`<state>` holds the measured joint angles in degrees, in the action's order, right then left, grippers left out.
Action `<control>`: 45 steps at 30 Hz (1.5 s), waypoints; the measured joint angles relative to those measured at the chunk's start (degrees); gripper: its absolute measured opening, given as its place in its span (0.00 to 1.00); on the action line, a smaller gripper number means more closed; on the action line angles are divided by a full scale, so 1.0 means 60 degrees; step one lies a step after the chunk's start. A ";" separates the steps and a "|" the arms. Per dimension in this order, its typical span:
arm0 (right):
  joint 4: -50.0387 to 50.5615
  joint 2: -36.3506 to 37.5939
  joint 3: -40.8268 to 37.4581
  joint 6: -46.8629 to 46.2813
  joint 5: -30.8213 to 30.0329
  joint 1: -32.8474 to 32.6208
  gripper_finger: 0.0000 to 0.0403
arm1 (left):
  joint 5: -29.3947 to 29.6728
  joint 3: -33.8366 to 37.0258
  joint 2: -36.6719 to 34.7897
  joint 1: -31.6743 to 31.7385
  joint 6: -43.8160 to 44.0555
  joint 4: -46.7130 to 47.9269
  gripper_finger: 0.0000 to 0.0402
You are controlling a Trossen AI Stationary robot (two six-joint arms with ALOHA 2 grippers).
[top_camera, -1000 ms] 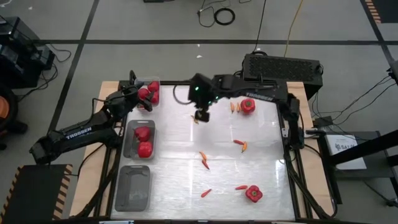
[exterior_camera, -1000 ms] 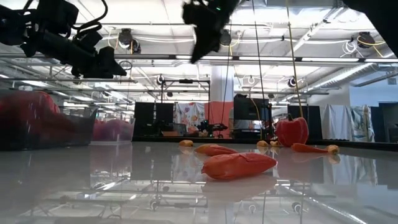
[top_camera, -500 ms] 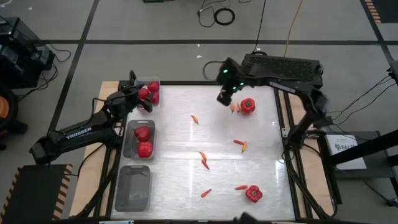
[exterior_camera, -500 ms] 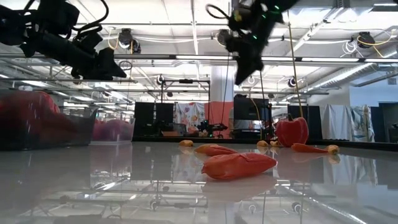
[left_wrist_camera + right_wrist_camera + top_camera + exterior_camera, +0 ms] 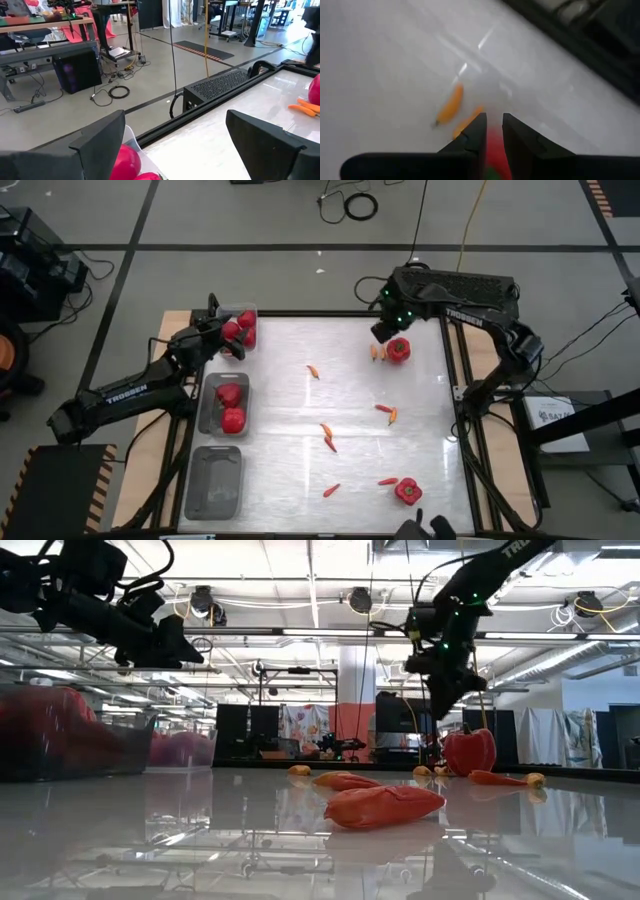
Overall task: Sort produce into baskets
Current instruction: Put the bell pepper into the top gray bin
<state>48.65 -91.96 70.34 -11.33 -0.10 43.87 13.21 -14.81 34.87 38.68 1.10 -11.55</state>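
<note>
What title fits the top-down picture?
Right gripper hovers by a bell pepper; left gripper over the tomato tray.

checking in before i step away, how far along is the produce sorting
Partly done. Tomatoes sit in the clear basket and two peppers in the middle grey basket; the near grey basket holds nothing. The right end effector, nearly shut and holding nothing, hangs by the far bell pepper; the left end effector, open, hovers at the tomatoes. Left: two bell peppers and the scattered chilies.

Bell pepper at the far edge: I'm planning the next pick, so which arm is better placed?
Right. Its hand hovers beside that bell pepper, nearly closed; the left hand sits over the clear basket.
</note>
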 joint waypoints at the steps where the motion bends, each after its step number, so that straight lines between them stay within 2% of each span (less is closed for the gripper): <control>1: 0.0215 0.0000 -0.0020 0.0039 0.0001 -0.0041 0.13 | 0.0000 0.0000 0.0000 -0.0003 -0.0009 0.0004 0.88; 6: 0.0674 0.0110 -0.0020 -0.0067 -0.0103 -0.0477 0.13 | 0.0000 0.0000 0.0000 -0.0004 -0.0029 -0.0156 0.88; 8: 0.0845 0.0265 -0.0017 -0.0431 -0.0592 -0.0751 0.13 | 0.0000 0.0000 0.0000 0.0000 -0.0022 -0.0203 0.88; 13: 0.1845 0.0426 -0.0020 -0.2516 -0.2150 -0.1397 0.13 | 0.0000 0.0000 0.0004 -0.0004 -0.0018 -0.0206 0.88; 15: 0.2005 0.0426 -0.0019 -0.3345 -0.2479 -0.1628 0.13 | 0.0000 0.0000 0.0000 0.0000 -0.0018 -0.0222 0.88; 26: 0.1670 0.0361 -0.0020 -0.5508 -0.2521 -0.2319 0.13 | -0.0184 0.0000 0.0000 0.0000 0.0015 -0.0208 0.88; 37: 0.1646 0.0364 -0.0740 -0.5959 -0.3496 -0.2314 0.10 | -0.0452 0.0000 0.0000 0.0000 0.0007 -0.0207 0.88; 45: 0.1609 0.0363 -0.0960 -0.6033 -0.3497 -0.2316 0.21 | -0.0642 0.0000 0.0000 -0.0002 0.0004 -0.0203 0.88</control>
<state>58.30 -89.79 64.58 -47.53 -21.08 29.98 9.36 -14.81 34.87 38.66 1.13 -12.77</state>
